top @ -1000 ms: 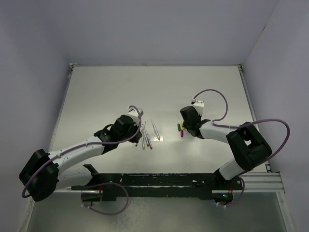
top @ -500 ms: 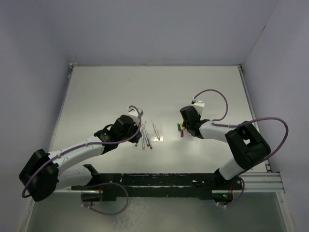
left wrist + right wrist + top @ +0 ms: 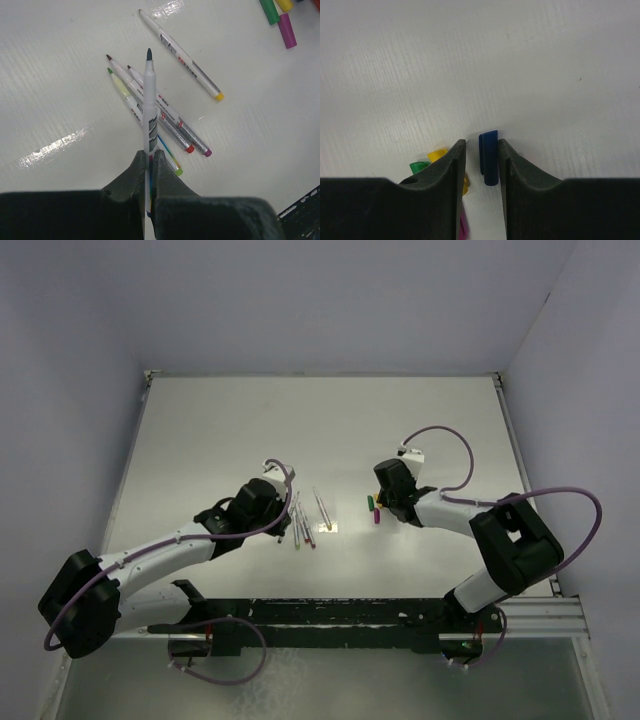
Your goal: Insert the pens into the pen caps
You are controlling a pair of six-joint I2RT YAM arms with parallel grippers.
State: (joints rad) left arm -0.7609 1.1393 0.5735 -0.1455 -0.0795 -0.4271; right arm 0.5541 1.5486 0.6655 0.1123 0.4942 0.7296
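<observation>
Pens point(image 3: 300, 530) seen from above just beyond left gripper point(image 3: 287, 512); pen caps point(image 3: 373, 509) under right gripper point(image 3: 384, 506).
Left wrist: dark-tipped pen point(image 3: 148, 100) clamped near tail; tip is free in open air.
Right wrist: blue cap point(image 3: 489, 157) straddled, jaws slightly apart; could be squeezed askew, yellow cap point(image 3: 440, 154) nudged.

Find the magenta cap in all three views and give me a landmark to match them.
Top external: the magenta cap lies right of table centre, nearest the arms in the cap cluster.
Left wrist: upper right corner.
Right wrist: a sliver at the bottom edge, below the yellow cap.
Shared landmark: the green cap beside it.
</observation>
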